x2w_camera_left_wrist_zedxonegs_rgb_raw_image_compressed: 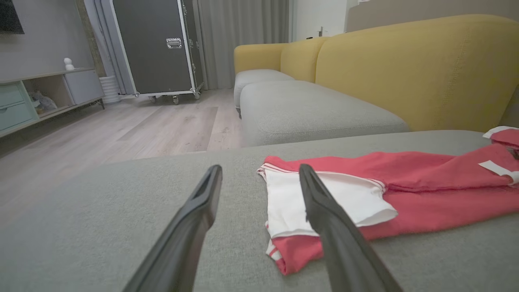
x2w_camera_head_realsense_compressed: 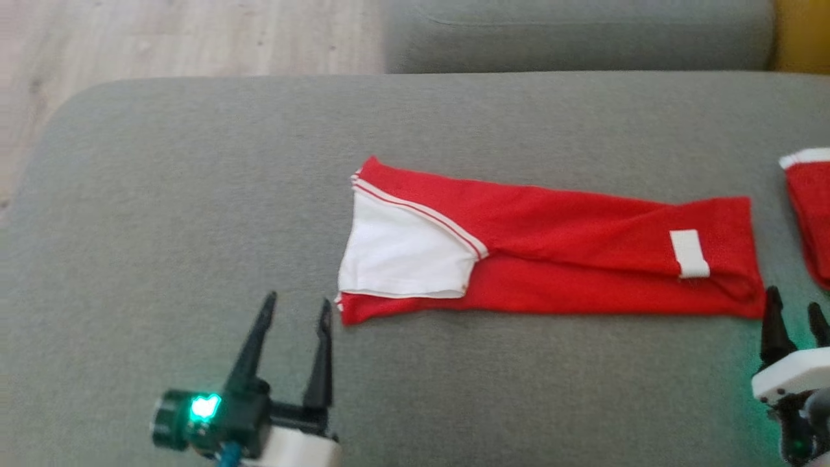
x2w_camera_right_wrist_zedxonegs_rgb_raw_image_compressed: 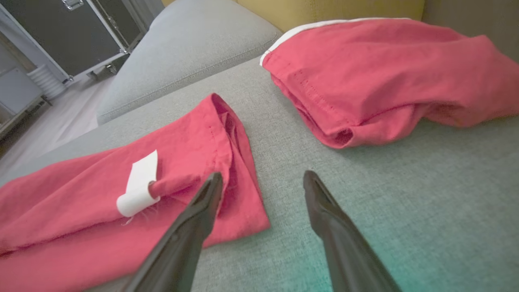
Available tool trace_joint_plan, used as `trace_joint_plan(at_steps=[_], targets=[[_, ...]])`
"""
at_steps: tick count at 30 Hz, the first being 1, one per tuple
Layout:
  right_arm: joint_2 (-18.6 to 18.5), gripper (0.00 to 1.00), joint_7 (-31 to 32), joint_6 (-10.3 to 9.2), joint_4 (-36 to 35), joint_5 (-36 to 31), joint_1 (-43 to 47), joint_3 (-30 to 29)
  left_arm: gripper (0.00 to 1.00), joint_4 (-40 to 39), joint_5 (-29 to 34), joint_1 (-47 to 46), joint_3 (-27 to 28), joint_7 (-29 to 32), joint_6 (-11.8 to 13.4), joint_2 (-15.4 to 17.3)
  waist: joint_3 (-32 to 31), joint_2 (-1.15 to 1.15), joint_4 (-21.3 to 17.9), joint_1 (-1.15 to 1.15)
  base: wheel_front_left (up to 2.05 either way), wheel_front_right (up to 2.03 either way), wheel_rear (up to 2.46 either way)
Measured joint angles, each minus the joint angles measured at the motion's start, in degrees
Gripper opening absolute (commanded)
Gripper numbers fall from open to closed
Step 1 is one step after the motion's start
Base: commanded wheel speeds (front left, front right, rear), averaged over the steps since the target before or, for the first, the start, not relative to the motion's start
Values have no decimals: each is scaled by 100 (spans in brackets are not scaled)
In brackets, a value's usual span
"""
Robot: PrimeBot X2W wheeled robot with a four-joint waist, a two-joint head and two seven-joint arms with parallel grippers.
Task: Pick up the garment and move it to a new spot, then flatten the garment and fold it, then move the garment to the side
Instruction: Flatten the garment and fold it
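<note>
The garment [x2w_camera_head_realsense_compressed: 570,259] is red with a white panel and white trim, folded into a long strip across the grey couch seat [x2w_camera_head_realsense_compressed: 194,194]. Its white end points left, and a small white tag [x2w_camera_head_realsense_compressed: 689,253] sits near its right end. My left gripper [x2w_camera_head_realsense_compressed: 296,306] stands open just short of the strip's lower left corner, empty. My right gripper [x2w_camera_head_realsense_compressed: 791,305] is open at the lower right corner, empty. In the left wrist view the garment [x2w_camera_left_wrist_zedxonegs_rgb_raw_image_compressed: 405,190] lies beyond and right of my left gripper [x2w_camera_left_wrist_zedxonegs_rgb_raw_image_compressed: 259,174]. In the right wrist view the strip's end [x2w_camera_right_wrist_zedxonegs_rgb_raw_image_compressed: 182,182] lies at my right gripper [x2w_camera_right_wrist_zedxonegs_rgb_raw_image_compressed: 263,178].
A second red garment [x2w_camera_head_realsense_compressed: 810,207] with white trim lies at the seat's right edge, bunched [x2w_camera_right_wrist_zedxonegs_rgb_raw_image_compressed: 385,81] in the right wrist view. Another grey seat section [x2w_camera_head_realsense_compressed: 577,32] and yellow backrest [x2w_camera_left_wrist_zedxonegs_rgb_raw_image_compressed: 405,69] lie behind. Wooden floor [x2w_camera_head_realsense_compressed: 162,39] is at the far left.
</note>
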Motion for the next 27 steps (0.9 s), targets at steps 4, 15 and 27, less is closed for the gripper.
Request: trace_joint_plan(at_steps=[4, 15, 27], targets=[[11, 100, 332, 0, 490, -274, -297, -430, 100, -113, 452, 330, 85, 0, -104, -333, -55, 0, 277, 0, 0, 0, 0], [29, 0, 977, 0, 1600, -758, -895, -1107, 100, -71, 964, 405, 523, 0, -628, -787, -43, 0, 827, 1, 0, 0, 0], [-598, 0, 967, 0, 1016, -761, -732, -1029, 100, 10, 1252, 636, 916, 0, -988, -956, -207, 0, 473, 1, 0, 0, 0]])
